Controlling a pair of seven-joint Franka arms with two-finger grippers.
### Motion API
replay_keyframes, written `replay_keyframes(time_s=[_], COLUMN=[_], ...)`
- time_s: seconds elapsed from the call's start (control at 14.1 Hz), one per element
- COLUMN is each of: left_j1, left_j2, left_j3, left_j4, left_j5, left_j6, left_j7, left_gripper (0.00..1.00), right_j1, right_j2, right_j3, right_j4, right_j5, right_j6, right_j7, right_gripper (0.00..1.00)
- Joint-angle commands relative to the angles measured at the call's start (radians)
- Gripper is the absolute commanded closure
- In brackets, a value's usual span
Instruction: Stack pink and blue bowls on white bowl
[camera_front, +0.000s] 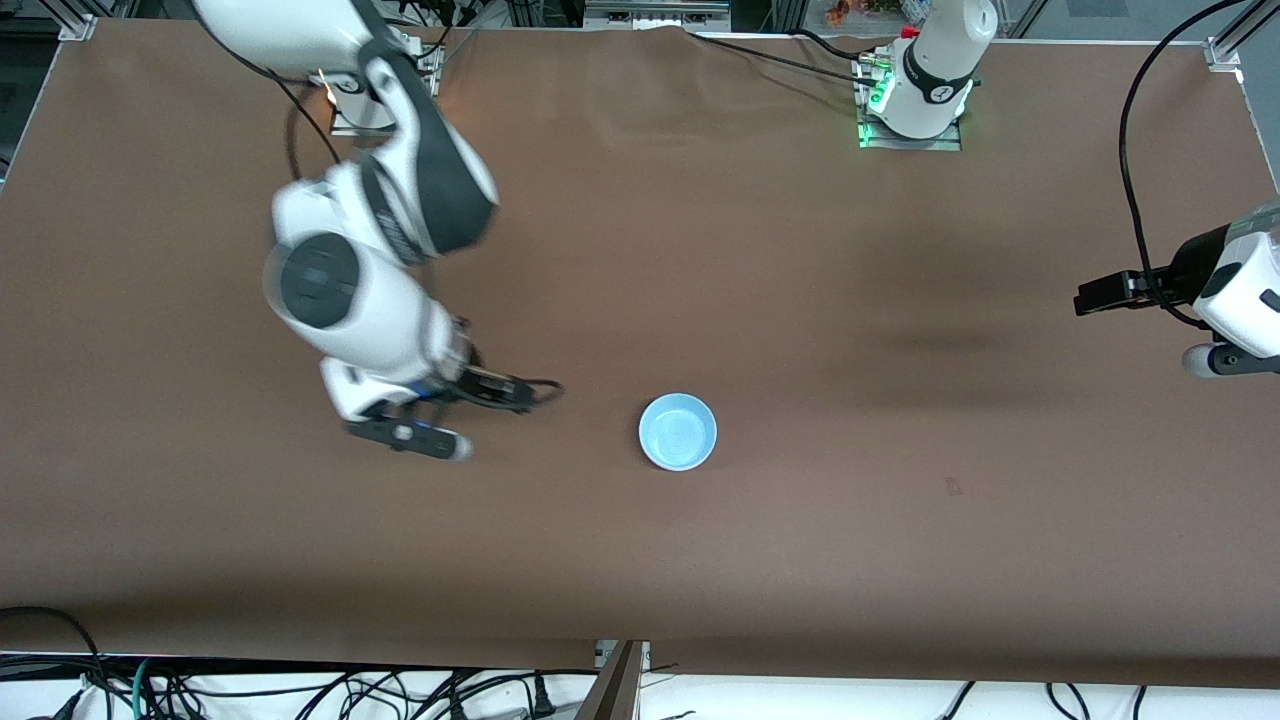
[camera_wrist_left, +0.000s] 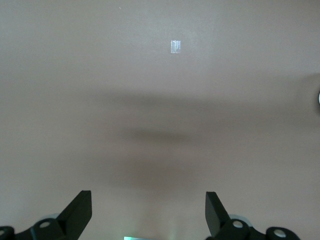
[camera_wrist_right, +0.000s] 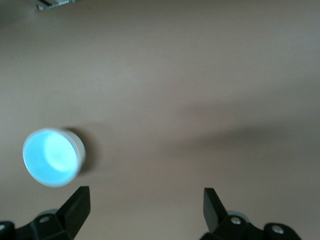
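The blue bowl (camera_front: 678, 432) sits upright on the white bowl, nothing inside. The right gripper (camera_wrist_right: 145, 210) and the left gripper (camera_wrist_left: 148, 212) both hang over bare table, fingers spread, holding nothing.

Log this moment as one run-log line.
blue bowl: upright on white bowl, ungripped | right gripper: open, empty, above table beside bowl | left gripper: open, empty, waiting at left arm's end

No text, label, brand, number or sign can be read on anything in these three views.
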Motion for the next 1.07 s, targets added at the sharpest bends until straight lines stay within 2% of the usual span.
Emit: replay_keyframes(time_s=[0.0, 0.14, 0.28, 0.57, 0.64, 0.85, 0.99], left_j1=[-0.002, -0.004, -0.004, -0.004, -0.004, -0.004, -0.004], left_j2=[0.013, 0.013, 0.013, 0.013, 0.013, 0.013, 0.013], left_j3=[-0.002, -0.001, -0.002, -0.001, -0.002, -0.001, -0.002], left_j4=[0.028, 0.028, 0.028, 0.028, 0.028, 0.028, 0.028], left_j5=[0.013, 0.013, 0.013, 0.013, 0.013, 0.013, 0.013], left_j6=[-0.007, -0.007, -0.007, -0.007, -0.007, -0.007, -0.007], left_j7=[0.012, 0.012, 0.01, 0.01, 0.01, 0.01, 0.013], left_gripper=[0.0, 0.0, 0.0, 0.0, 0.0, 0.0, 0.0], right_j1=[-0.002, -0.002, -0.002, -0.021, -0.059, -0.278, -0.377], right_j2=[-0.282, -0.366, -0.397, -0.483, -0.494, -0.517, -0.552], right_j3=[-0.07, -0.136, -0.192, -0.184, -0.149, 0.083, 0.181], right_j4=[-0.305, -0.355, -0.355, -0.431, -0.445, -0.467, -0.513], right_j5=[0.008, -0.006, -0.009, -0.092, -0.092, -0.13, -0.144], right_j6=[-0.043, -0.115, -0.182, -0.206, -0.205, -0.197, -0.173], right_j7=[-0.242, -0.358, -0.438, -0.455, -0.458, -0.458, -0.458], right_gripper=[0.0, 0.0, 0.0, 0.0, 0.0, 0.0, 0.0])
